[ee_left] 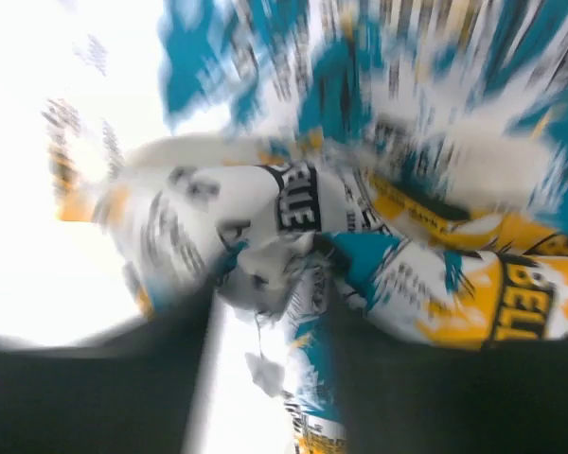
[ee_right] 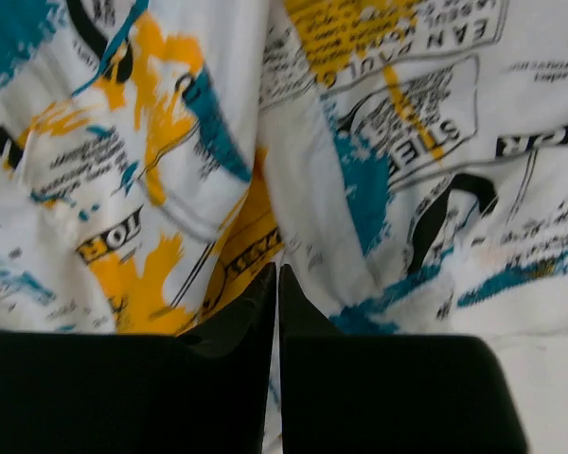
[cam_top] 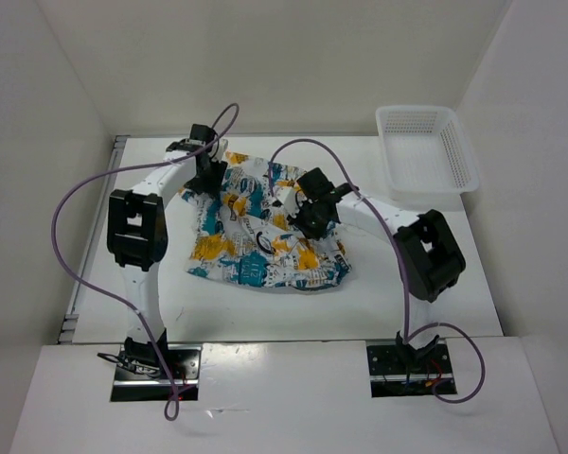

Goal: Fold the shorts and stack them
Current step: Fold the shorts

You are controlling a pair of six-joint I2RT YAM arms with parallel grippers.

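Right gripper point(ee_right: 276, 274): fingers pressed together on a raised fold of the shorts point(ee_right: 379, 142), probably to carry that edge over.
Left gripper point(ee_left: 270, 295): fingers apart around bunched cloth at the far-left corner; blur hides any grip.
Shorts: rumpled mid-table point(cam_top: 265, 320), unfolded, well apart from the basket point(cam_top: 464, 156).

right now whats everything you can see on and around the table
shorts: one, white with teal, yellow-orange and black print, crumpled mid-table
basket: one, white mesh, far right corner
table: one, white, walled on three sides
cables: two, purple, one looping from each arm
arms: two, white with black joints, bases at near edge
left gripper: one, black, at the shorts' far left edge, cloth bunched between its fingers, blurred
right gripper: one, black, jaws together on the shorts' right side
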